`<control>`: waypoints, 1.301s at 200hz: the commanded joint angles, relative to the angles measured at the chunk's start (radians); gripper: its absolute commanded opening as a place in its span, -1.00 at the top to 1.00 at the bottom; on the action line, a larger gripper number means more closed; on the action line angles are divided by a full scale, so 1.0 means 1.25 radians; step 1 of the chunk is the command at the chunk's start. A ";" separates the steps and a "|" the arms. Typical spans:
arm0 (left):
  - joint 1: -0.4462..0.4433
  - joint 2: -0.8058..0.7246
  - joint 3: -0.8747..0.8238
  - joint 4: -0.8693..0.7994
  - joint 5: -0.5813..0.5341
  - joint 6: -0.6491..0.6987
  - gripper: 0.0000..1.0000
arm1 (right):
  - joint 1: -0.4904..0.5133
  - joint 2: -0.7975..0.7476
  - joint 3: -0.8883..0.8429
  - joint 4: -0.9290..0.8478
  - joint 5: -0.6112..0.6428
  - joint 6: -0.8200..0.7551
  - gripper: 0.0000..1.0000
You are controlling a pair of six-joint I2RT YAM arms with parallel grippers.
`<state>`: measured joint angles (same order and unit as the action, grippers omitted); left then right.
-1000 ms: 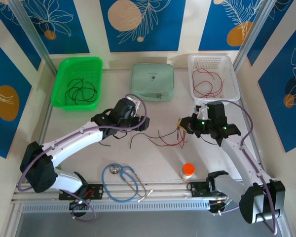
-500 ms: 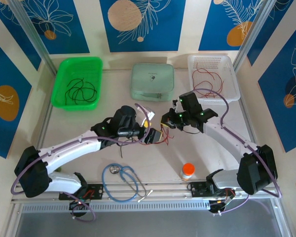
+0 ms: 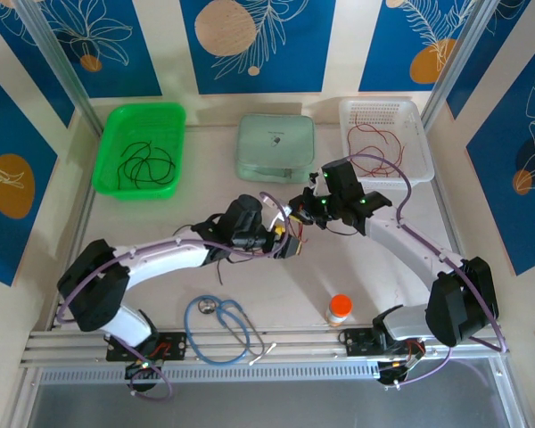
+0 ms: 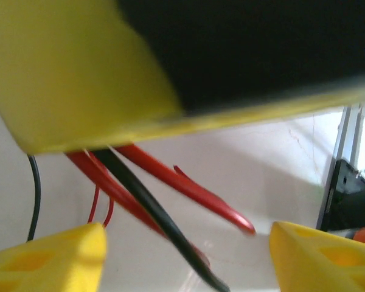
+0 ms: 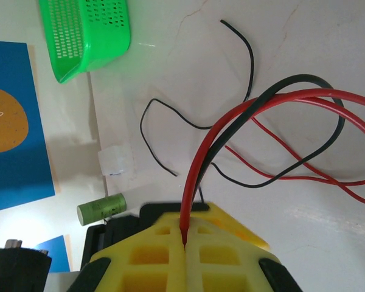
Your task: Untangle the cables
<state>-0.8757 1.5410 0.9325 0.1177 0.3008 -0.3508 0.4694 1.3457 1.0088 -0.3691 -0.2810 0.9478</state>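
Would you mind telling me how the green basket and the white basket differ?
The green basket sits at the far left, the white basket at the far right. The green basket holds black cables; the white basket holds red cables. Both are rectangular, perforated and open-topped.
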 commanded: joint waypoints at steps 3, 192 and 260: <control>-0.004 0.013 0.042 0.039 -0.023 0.012 0.26 | -0.001 -0.014 0.011 -0.006 -0.016 0.005 1.00; -0.005 -0.102 -0.218 0.035 -0.099 -0.093 0.97 | 0.027 0.021 -0.095 -0.014 0.081 -0.007 -0.10; -0.128 0.073 0.001 -0.057 -0.111 -0.073 0.80 | -0.063 -0.085 -0.096 -0.195 0.209 -0.117 0.00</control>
<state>-0.9962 1.5528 0.8017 0.1059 0.1566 -0.4480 0.4477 1.3106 0.9001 -0.5003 -0.0811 0.8768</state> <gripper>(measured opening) 0.067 0.508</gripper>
